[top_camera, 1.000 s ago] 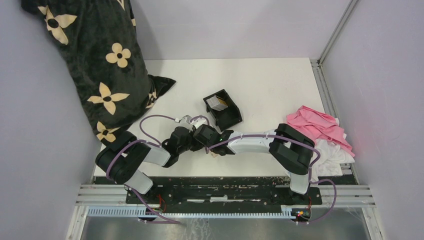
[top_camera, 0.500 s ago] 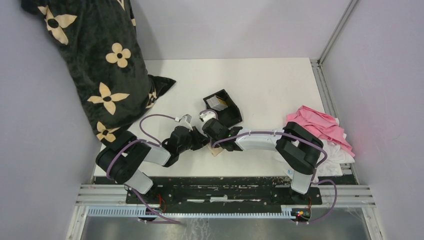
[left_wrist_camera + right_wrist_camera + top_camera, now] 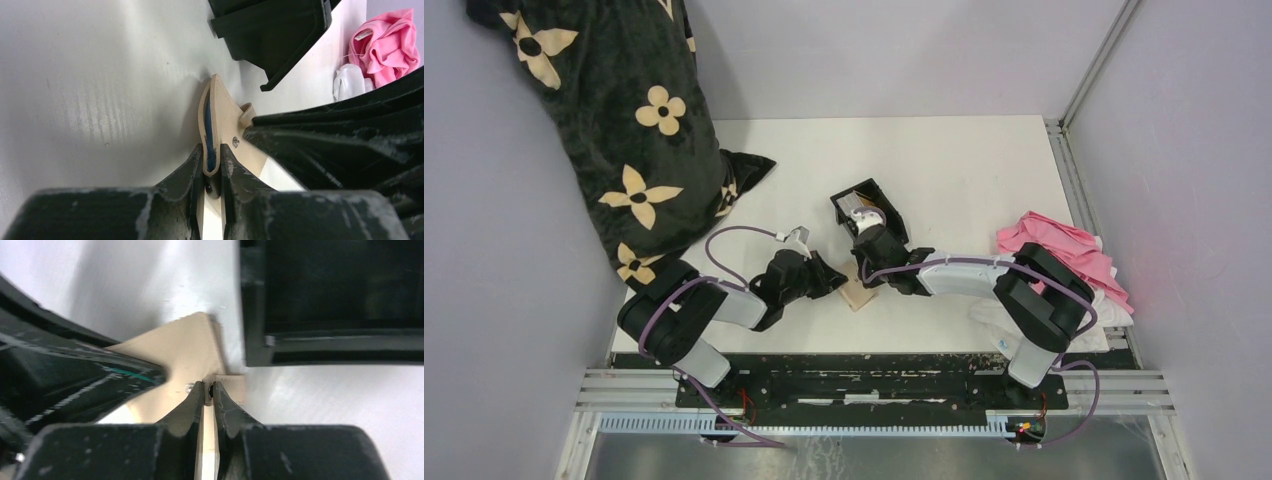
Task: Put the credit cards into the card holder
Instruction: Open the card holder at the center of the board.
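Left pincer (image 3: 212,165) tight on the tan card holder (image 3: 226,120), blue card (image 3: 207,127) inside, black tray (image 3: 280,35) beyond

White tabletop (image 3: 964,160), pale lilac walls (image 3: 894,50) L/R + back, alu rail (image 3: 874,385) at front.

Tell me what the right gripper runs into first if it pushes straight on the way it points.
The tan leather-like folding card holder: the right gripper has its fingertips closed right at its snap tab. The black plastic tray lies just beside that line, depth unclear.
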You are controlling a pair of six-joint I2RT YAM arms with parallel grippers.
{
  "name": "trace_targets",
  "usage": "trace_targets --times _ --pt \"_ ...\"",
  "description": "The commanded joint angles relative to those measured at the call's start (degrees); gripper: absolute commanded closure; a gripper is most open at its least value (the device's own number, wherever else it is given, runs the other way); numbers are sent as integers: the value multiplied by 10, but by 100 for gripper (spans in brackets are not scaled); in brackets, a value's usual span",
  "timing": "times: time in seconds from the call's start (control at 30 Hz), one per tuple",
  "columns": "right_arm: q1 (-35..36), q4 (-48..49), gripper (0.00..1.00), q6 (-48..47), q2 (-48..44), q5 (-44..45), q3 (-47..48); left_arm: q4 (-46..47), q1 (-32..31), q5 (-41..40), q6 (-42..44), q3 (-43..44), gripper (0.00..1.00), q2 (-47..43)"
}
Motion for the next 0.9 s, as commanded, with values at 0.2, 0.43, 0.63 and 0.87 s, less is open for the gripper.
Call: trace_targets --times 0.2,0.43,0.63,0.87 --pt "-42 -64 98 22 -55 69 -47 -89 11 -51 36 8 67 -35" --pt "-46 -82 99 29 -76 77 -52 -103 12 -60 31 20 44 -58" --pt "-48 -88 99 37 -99 84 -69 -116 12 -70 25 21 39 -89" --pt "-48 -89 98 56 -129 85 -94 -123 12 -85 15 -12 39 -153"
